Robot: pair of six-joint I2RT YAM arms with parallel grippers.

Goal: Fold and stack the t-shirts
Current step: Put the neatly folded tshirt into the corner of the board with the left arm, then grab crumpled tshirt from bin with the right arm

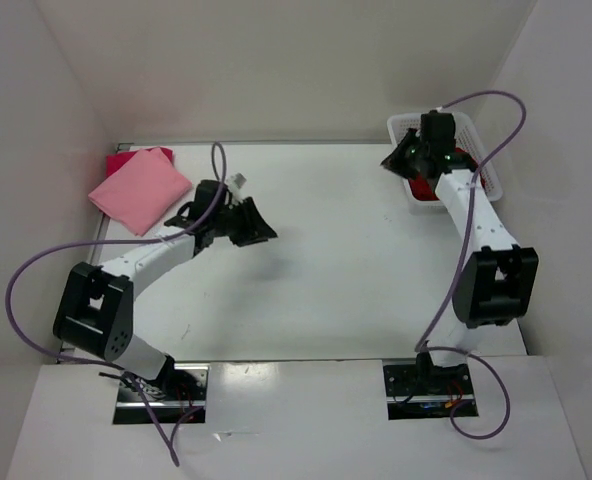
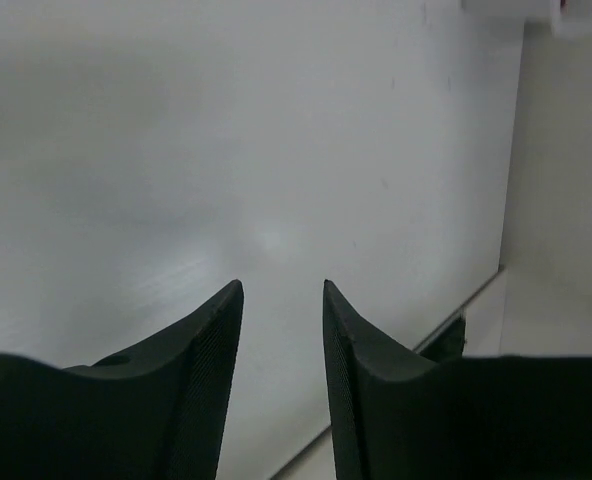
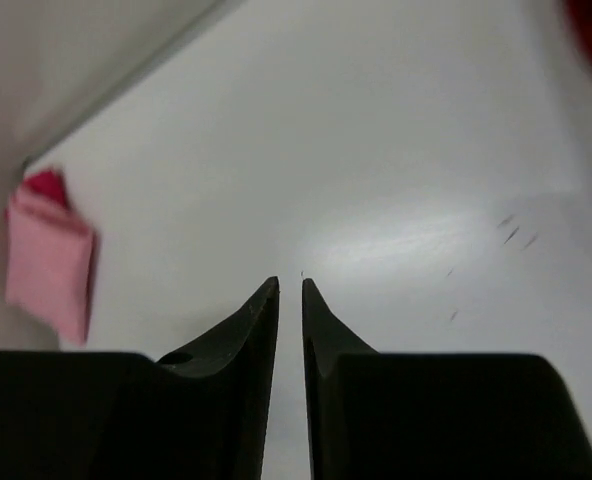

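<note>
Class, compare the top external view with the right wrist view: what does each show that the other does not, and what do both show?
Only top external: the whole left arm and right arm, the left gripper, the white basket far right. Only right wrist: the right gripper close up, jaws a thin gap apart, empty; faint scuffs. Both: the light pink t-shirt folded on the magenta t-shirt, and the table.

Robot lab test cell, probably. White table [image 1: 356,280] enclosed by plain white walls [image 1: 276,60]; left arm [image 1: 146,258] and right arm [image 1: 476,215] bolted at near edge; purple cables [image 1: 11,285] left exposed; base plates [image 1: 161,398] seen underneath.
</note>
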